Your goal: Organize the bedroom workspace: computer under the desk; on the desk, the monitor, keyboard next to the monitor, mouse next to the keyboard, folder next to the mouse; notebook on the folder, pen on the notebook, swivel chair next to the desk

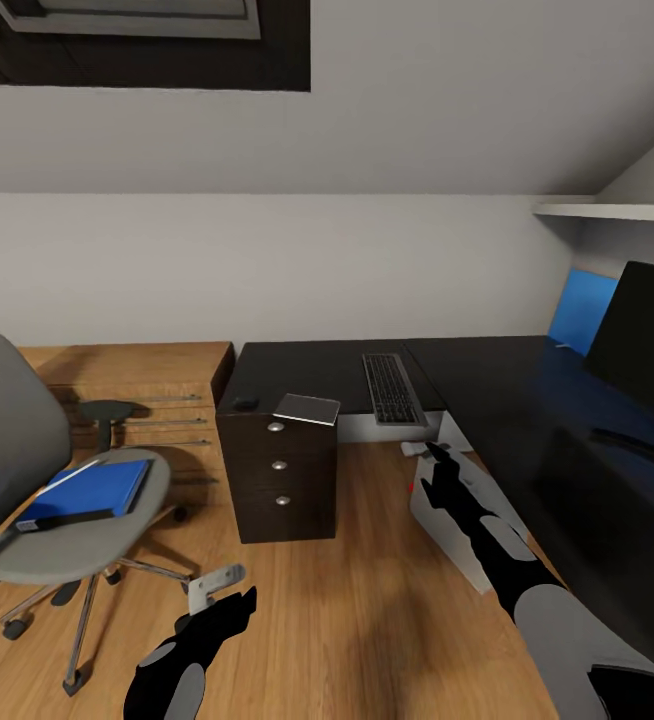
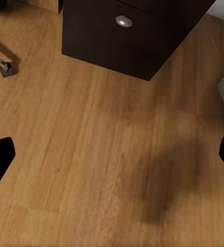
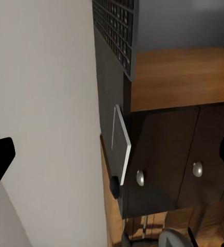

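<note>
Left gripper [image 1: 229,608] low over bare wood floor, jaws spread, holding nothing; right gripper [image 1: 437,462] in the air, pointing toward the drawer unit, notebook and keyboard, jaws apart and empty in the right wrist view. Light grey computer standing on the floor at the desk edge: probably heavy, rigid, slick-sided, so better pushed flat on a side panel than pinched. Folder [image 1: 92,490] waiting on the swivel chair [image 1: 67,545] seat: light, stiff, thin, best taken by an overhanging edge.

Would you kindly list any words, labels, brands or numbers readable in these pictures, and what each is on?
None can be read.
keyboard: key legends too small and blurred to read.
folder: plain blue cover, no label visible.
monitor: screen black, no brand mark visible.
notebook: no lettering visible.
</note>
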Available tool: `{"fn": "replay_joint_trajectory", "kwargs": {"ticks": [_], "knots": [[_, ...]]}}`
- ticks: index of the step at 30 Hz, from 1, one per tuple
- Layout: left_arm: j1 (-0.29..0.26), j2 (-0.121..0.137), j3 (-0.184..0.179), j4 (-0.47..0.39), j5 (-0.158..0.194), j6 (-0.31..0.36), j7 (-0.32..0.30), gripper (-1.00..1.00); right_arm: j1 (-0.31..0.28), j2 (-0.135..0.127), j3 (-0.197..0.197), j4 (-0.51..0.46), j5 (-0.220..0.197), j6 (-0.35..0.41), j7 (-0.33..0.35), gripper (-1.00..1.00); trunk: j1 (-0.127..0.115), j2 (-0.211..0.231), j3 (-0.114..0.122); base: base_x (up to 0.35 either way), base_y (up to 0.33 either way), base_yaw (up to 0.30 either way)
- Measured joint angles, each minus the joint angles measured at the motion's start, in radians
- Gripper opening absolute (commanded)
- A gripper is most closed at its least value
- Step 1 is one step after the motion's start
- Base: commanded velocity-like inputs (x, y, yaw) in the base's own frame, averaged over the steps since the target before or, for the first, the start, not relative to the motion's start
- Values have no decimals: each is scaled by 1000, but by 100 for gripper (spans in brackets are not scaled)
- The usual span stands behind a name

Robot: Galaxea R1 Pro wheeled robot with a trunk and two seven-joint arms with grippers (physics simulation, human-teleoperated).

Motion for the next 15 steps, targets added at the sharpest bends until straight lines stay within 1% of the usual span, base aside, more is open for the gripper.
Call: {"fn": "replay_joint_trajectory", "kwargs": {"ticks": [4,6,15], "knots": [[0,2,-9,8,0,0,-4,100,0,1,0,1,0,-3,-1,100,0,0,0,2,0,0],[0,3,-12,12,0,0,-5,100,0,1,0,1,0,-4,-2,100,0,0,0,121,0,0],[0,3,-14,17,-1,-1,-5,100,0,2,0,3,0,-5,-4,100,0,0,0,271,0,0]]}}
